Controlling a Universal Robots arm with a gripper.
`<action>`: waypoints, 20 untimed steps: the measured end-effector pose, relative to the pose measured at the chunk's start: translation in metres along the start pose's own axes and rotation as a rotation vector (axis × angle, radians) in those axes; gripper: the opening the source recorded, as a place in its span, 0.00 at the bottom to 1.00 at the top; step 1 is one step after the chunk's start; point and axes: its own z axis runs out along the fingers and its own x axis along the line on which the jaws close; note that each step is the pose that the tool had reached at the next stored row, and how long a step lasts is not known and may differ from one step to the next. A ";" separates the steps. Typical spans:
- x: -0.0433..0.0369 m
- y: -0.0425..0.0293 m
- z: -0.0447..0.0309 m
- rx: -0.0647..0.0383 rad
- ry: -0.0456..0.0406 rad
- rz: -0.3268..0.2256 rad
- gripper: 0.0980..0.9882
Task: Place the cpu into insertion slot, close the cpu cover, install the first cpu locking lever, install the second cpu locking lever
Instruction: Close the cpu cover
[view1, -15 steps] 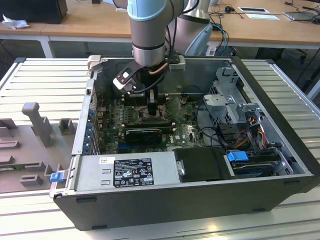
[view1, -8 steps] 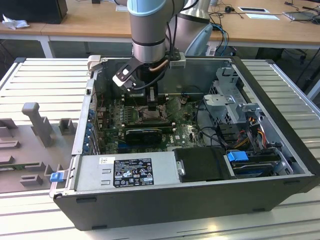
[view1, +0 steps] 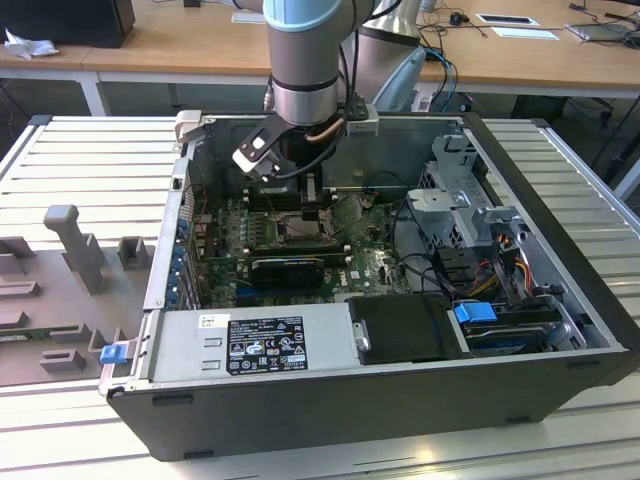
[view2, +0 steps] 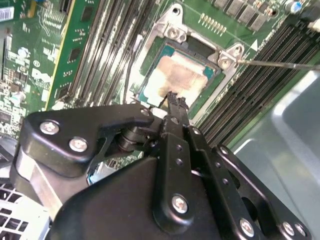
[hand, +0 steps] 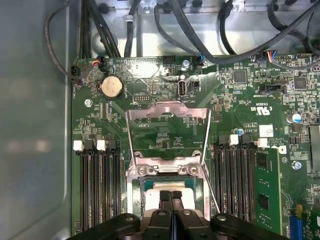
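Computer case (view1: 400, 415) lay open on its side on the grey slatted table (view1: 90, 150). The big grey arm (view1: 305, 50) reached down into the far half of the case. A silver box (view1: 260, 342) with a label sat along the near wall. A flat green board (view1: 225, 245) covered the floor of the case toward the exterior view's left. The arm's wrist hid only a small part of the board in the exterior view.

The insertion slot (hand: 165, 170) sat on the green board between rows of long black memory slots (hand: 100, 185). The cpu cover (hand: 167, 105) was open. It was swung up off the slot, with one edge by the slot's rim, and the green board showed through its big window.

The cpu (view2: 182, 75) lay flat inside the slot, pale side up, with a brownish smear on top. In the first wrist view the black body of the gripper cut off much of the chip.

The gripper (view2: 174, 97) hung just over one edge of the cpu. Its two fingers (hand: 176, 196) were pressed together with nothing between them. It was hard to tell whether the tips touched the chip.

A thin metal rod (view2: 280, 64) stuck out beside the slot, over the memory slots. Its far end was cut off.
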 end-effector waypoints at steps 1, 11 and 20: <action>0.0000 0.0001 -0.0010 0.000 0.0001 0.000 0.01; 0.0003 0.0064 -0.0156 0.000 0.0002 0.000 0.01; 0.0008 0.0153 -0.0413 0.000 0.0001 0.000 0.01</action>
